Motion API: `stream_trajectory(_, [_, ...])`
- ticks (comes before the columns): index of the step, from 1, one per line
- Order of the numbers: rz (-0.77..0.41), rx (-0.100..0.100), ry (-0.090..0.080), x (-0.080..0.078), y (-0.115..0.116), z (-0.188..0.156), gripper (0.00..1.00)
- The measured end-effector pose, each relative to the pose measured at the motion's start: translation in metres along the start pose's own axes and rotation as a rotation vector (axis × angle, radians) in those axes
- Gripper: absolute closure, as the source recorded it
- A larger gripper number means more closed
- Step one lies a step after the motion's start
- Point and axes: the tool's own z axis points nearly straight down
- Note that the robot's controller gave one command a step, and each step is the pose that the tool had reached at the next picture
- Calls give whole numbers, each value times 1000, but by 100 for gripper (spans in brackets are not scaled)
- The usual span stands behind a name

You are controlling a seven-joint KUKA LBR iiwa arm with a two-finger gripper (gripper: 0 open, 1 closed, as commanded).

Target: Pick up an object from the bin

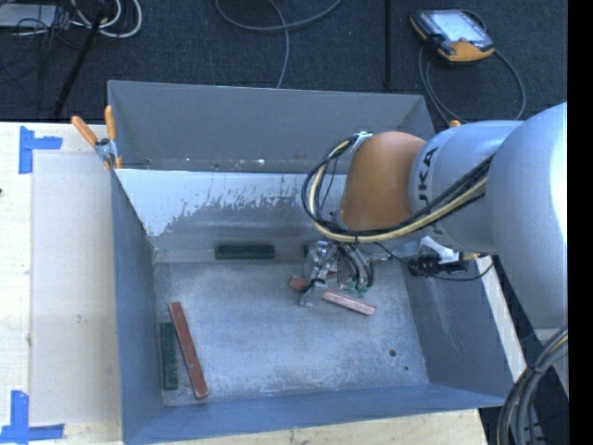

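The robot has a big, round, smooth arm (pixel 519 202) of pale grey-white metal. Black letters (pixel 428 167) are printed on it near the wrist. Over the wrist sits a shiny orange-brown cover (pixel 380 179) shaped like an egg. Thin yellow and black cables (pixel 320 188) loop around that cover. Under it is a small silvery metal gripper (pixel 317 286) with little wires bunched beside it. A thick black cable (pixel 528 387) curves beside the big part of the arm.

Small greenish thing (pixel 362 288) beside the gripper (pixel 315 284) half hidden by cables (pixel 320 180); arm (pixel 523 202) cut off at the right edge
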Motion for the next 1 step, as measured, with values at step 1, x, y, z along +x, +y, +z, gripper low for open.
stream_trajectory(1, [-358, 1, 14, 24, 5, -145, 100])
